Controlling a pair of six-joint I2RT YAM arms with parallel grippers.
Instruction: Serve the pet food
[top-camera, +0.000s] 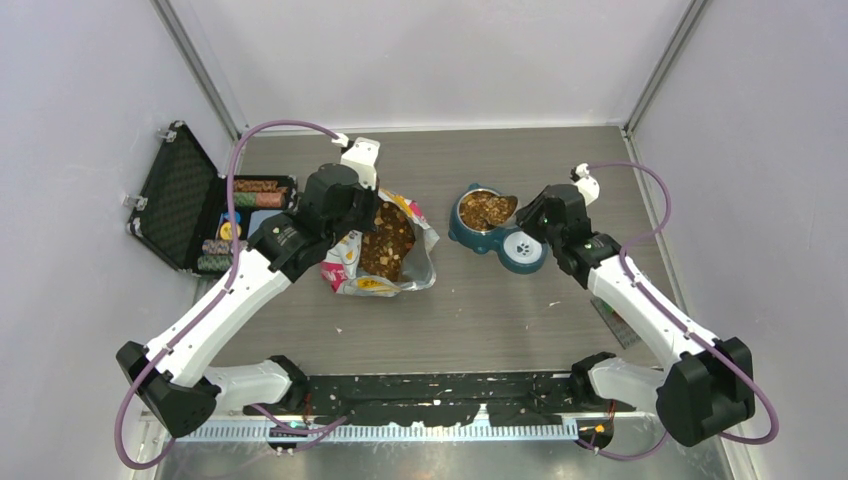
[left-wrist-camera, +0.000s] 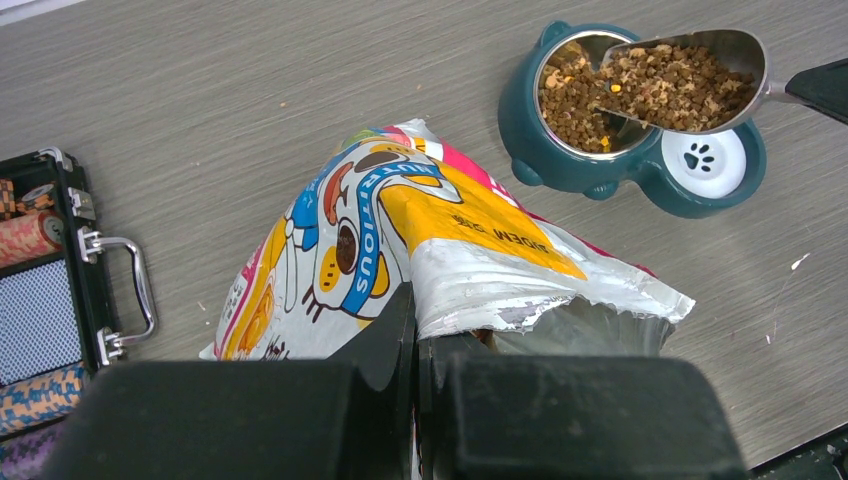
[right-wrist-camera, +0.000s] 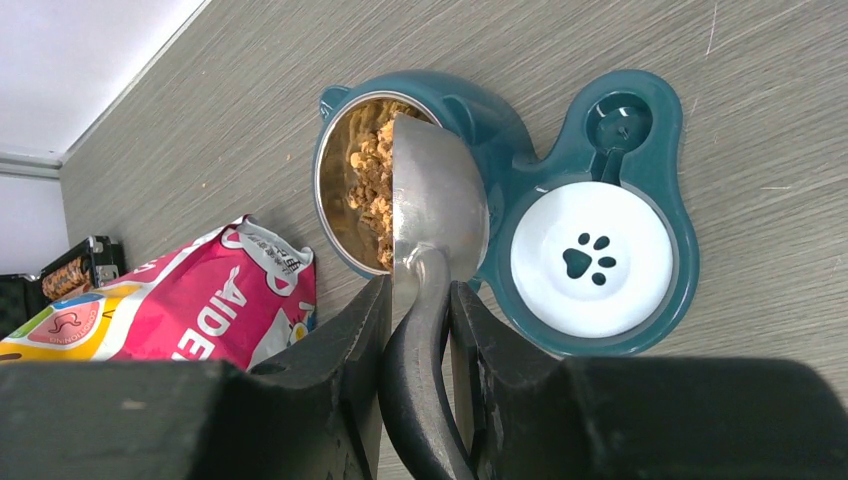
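Left gripper (left-wrist-camera: 417, 330): pinched fully closed on the torn foil lip of the food bag (left-wrist-camera: 400, 230). Right gripper (right-wrist-camera: 418, 300): narrowed around the black handle of the metal scoop (right-wrist-camera: 437, 200), clasping it from both sides.

Under everything, a grey wood-grain table (top-camera: 480, 310). At its left edge, an open black case (top-camera: 178, 200) with striped rolls (top-camera: 255, 192) inside. Near the middle, the bag, colourful outside and silver within, its mouth open to the overhead view and full of pet food (top-camera: 388, 245). To its right and apart from it, a teal double feeder (left-wrist-camera: 520, 135): steel bowl (left-wrist-camera: 570, 47) on one side, white paw-print lid (right-wrist-camera: 590, 258) on the other. Over the steel bowl, the scoop, tilted with its front lip dipping inside the rim. More pet food heaped in the scoop and lying in the bowl beneath.
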